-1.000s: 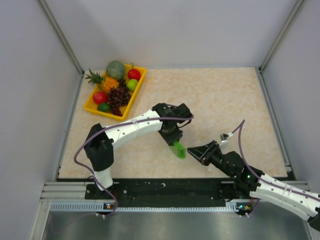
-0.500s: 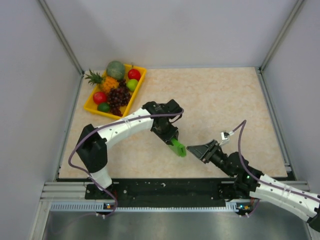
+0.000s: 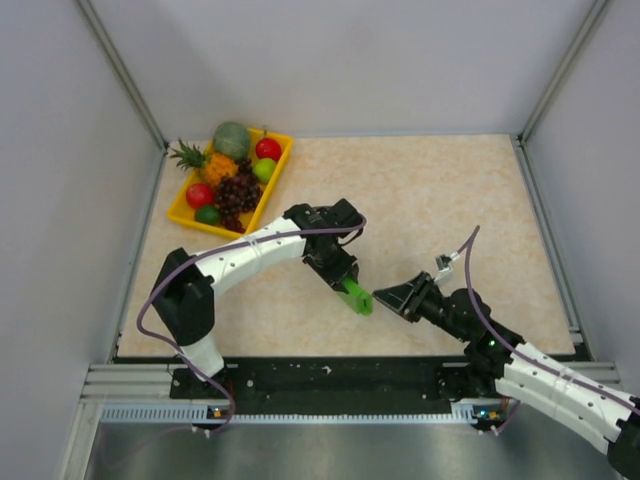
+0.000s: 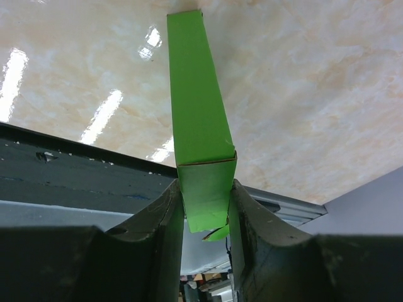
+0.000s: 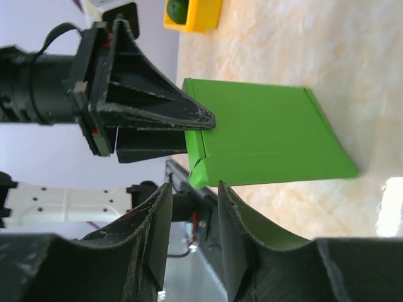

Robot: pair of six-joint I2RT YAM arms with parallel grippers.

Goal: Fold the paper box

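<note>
The paper box (image 3: 358, 298) is a bright green, flattened rectangular piece held tilted, its far end down on the table. My left gripper (image 3: 346, 284) is shut on its upper end; in the left wrist view the box (image 4: 195, 113) runs away from between both fingers (image 4: 167, 217). My right gripper (image 3: 386, 297) stands just right of the box, open. In the right wrist view the box (image 5: 271, 138) has a torn corner just beyond my right gripper's (image 5: 194, 189) tips, with nothing between them. The left gripper (image 5: 145, 110) pinches the box's edge there.
A yellow fruit tray (image 3: 283, 158) with toy fruit sits at the table's far left corner, and its edge shows as the yellow tray (image 5: 195, 16) in the right wrist view. The black base rail (image 3: 330, 375) runs along the near edge, close below the box. Grey walls enclose the table.
The left arm's wrist has swung a little to the left while still holding the box. The right gripper has edged left, closer to the box.
</note>
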